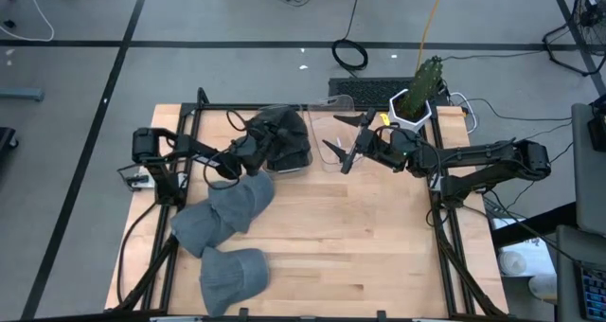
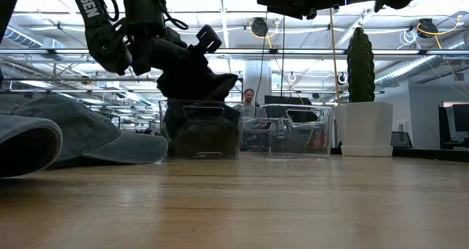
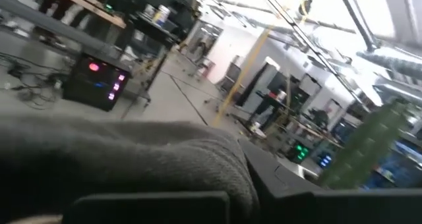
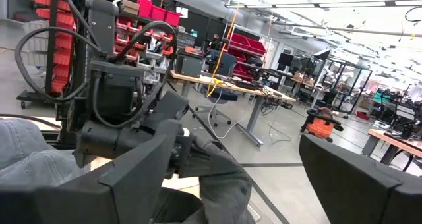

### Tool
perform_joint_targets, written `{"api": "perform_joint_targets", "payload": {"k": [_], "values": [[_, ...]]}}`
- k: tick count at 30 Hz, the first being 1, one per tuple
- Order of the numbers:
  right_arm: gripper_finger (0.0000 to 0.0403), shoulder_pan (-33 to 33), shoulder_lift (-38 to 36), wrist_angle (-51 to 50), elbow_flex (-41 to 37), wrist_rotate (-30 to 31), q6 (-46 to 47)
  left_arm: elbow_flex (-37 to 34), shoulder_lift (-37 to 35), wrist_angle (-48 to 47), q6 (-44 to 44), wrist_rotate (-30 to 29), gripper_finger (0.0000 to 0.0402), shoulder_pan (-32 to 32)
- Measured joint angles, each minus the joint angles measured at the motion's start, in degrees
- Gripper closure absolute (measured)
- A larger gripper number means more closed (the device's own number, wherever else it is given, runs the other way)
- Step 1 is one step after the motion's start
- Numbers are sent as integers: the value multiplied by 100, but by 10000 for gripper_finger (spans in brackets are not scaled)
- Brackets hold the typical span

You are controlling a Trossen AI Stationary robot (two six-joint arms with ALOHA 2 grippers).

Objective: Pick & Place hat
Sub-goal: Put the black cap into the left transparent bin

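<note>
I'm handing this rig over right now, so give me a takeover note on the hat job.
Left gripper: shut on the dark hat, holding it over the left clear bin.
Right gripper: open, empty, raised over the right clear bin.
Two grey hats lie on the table's left front part.
Done: dark hat lifted to the bin.
Left: release it, then the grey hats, if they are meant to follow.

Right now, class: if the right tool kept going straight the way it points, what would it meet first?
Most likely the dark hat held by the shut left tool. The open right tool points at it across a clear bin; height and depth are unclear.
</note>
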Motion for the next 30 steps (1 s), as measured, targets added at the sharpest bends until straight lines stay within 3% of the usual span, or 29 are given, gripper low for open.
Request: {"api": "perform_joint_targets", "payload": {"k": [15, 21, 30], "values": [[74, 0, 0, 4, 0, -2, 152, 4, -4, -1294, -1663, 53, 391, -7], [74, 0, 0, 17, 0, -2, 152, 0, -2, -483, -1671, 539, 392, 173], [74, 0, 0, 4, 0, -5, 152, 0, -2, 345, -1137, 469, 392, 384]]}}
